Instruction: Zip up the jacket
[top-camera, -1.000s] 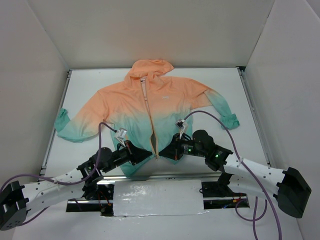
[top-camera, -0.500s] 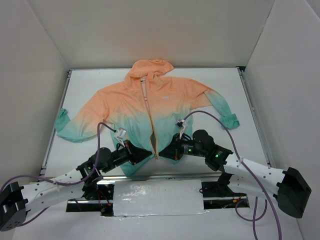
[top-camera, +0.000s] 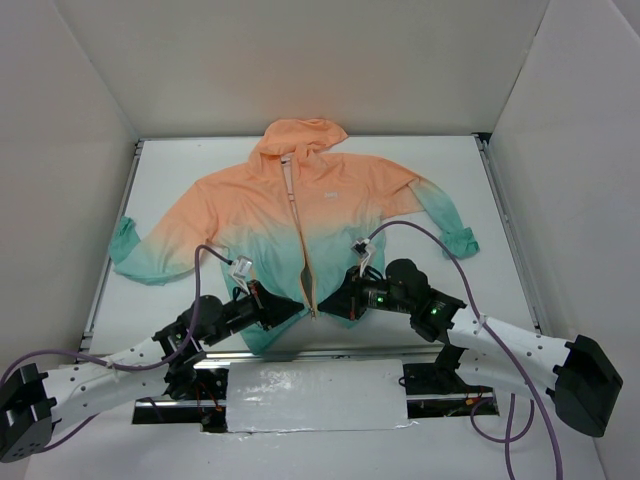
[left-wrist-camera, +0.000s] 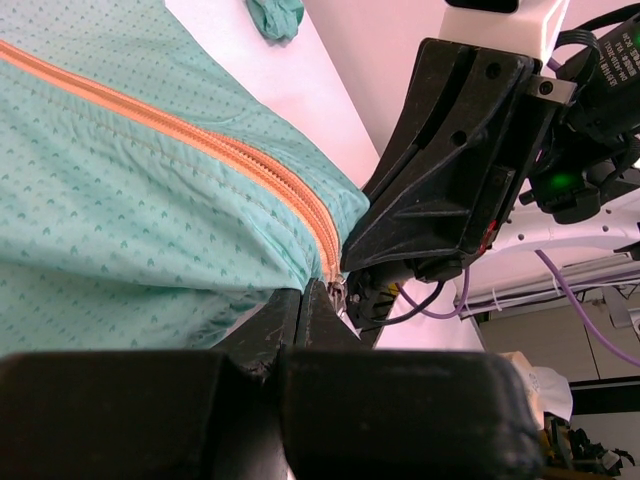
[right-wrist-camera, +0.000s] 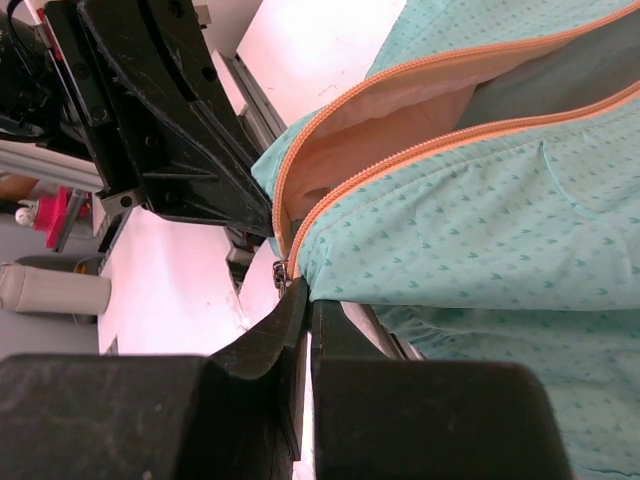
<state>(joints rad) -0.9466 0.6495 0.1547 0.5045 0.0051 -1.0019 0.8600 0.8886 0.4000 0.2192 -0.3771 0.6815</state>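
Jacket (top-camera: 300, 215) flat on table (top-camera: 450, 170), teal hem toward my bases, zipper (top-camera: 296, 215) unzipped. My left end effector (top-camera: 292, 310) is clamped shut on the hem, likely anchoring it. My right end effector (top-camera: 335, 303) is closed beside the slider (right-wrist-camera: 280, 270); hold on pull unclear.

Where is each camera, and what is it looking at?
Top: high behind the robot, looking down at the jacket on the table; left arm and right arm show.
Left wrist: on the left arm, facing along its shut jaws at the zipper.
Right wrist: on the right arm, facing along its shut jaws at the zipper.
Both wrist views share the zipper's bottom end.
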